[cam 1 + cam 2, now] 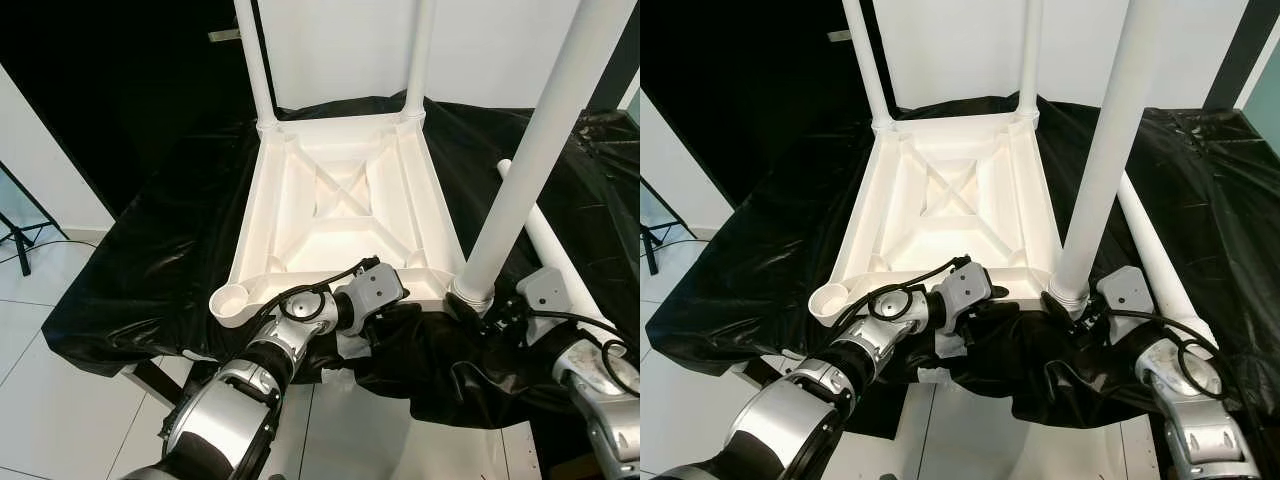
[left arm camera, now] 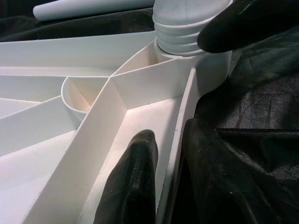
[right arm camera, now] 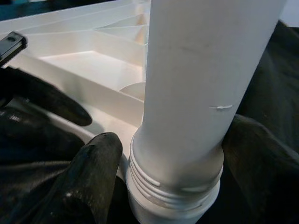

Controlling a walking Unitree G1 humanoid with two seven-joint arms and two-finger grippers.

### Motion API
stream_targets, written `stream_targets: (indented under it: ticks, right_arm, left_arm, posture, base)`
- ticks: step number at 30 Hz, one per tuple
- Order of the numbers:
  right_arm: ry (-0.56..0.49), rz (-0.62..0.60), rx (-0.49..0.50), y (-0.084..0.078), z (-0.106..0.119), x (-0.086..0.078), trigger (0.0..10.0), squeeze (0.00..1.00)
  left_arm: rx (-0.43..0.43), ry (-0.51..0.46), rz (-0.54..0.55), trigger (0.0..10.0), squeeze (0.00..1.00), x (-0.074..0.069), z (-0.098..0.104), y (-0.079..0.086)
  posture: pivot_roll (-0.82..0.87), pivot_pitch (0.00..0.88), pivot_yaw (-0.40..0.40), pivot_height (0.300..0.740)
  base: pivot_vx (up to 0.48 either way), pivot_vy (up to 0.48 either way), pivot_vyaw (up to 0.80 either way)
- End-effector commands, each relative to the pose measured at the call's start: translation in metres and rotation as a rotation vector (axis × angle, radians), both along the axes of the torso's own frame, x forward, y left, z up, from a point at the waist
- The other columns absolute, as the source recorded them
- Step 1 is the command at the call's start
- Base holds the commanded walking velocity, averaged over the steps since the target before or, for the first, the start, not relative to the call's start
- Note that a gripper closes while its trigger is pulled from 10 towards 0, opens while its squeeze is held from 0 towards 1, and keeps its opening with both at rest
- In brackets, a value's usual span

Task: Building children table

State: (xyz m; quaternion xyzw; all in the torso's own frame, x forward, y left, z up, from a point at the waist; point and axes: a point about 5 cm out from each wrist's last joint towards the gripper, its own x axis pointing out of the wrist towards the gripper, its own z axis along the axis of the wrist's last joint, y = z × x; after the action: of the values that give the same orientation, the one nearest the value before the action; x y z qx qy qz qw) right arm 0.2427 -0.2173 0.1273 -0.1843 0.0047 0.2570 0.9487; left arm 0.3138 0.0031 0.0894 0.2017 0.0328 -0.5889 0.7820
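A white plastic table top [image 1: 250, 215] lies upside down on a black cloth. Two white legs [image 1: 255, 60] [image 1: 418, 55] stand upright in its far corners. A third leg [image 1: 530, 150] stands tilted at the near right corner. My right gripper [image 1: 482, 305] is shut on this leg's threaded base [image 3: 177, 186], one finger [image 3: 93, 172] on each side. My left gripper [image 1: 415, 288] is shut on the near rim [image 2: 180, 126], one finger [image 2: 135, 182] inside the rim and the other outside. The near left corner socket [image 1: 232, 300] holds nothing.
A fourth white leg [image 1: 1150, 250] lies loose on the cloth to the right of the table top. The black cloth [image 1: 150, 260] hangs over the front edge of the support. White floor tiles [image 1: 60, 400] lie below on the left, a white wall behind.
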Motion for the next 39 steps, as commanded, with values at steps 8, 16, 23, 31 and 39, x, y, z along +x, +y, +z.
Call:
stream_targets:
  ticks: [8,16,23,31,39]
  right_arm:
    - [0.085,0.108,0.019,0.004,-0.007,-0.003,0.0,0.00]
    - [-0.005,-0.155,0.159,0.016,-0.019,-0.007,0.0,0.00]
    - [-0.110,-0.547,0.274,0.029,-0.031,-0.022,0.0,0.00]
    - [-0.140,-0.584,0.241,0.038,-0.030,-0.021,2.3,0.00]
    - [-0.112,-0.316,0.198,0.044,-0.025,-0.012,10.0,1.00]
  left_arm:
    - [0.088,0.069,0.018,8.9,0.00,-0.010,-0.026,0.010]
    - [0.099,0.068,0.014,8.7,0.00,-0.011,-0.028,0.012]
    - [0.102,0.064,0.011,8.5,0.00,-0.011,-0.028,0.013]
    - [0.112,0.061,-0.002,8.4,0.00,-0.012,-0.028,0.014]
    - [0.110,0.059,0.000,8.4,0.00,-0.011,-0.027,0.013]
  posture:
    - [-0.16,0.000,0.041,0.740]
    - [-0.16,0.000,0.038,0.740]
    - [-0.15,0.000,0.046,0.740]
    - [-0.16,0.000,0.053,0.740]
    - [-0.16,0.000,0.054,0.740]
  base:
    - [0.000,0.000,0.00]
    - [0.000,0.000,0.00]
    - [0.000,0.000,0.00]
    - [0.000,0.000,0.00]
    - [0.000,0.000,0.00]
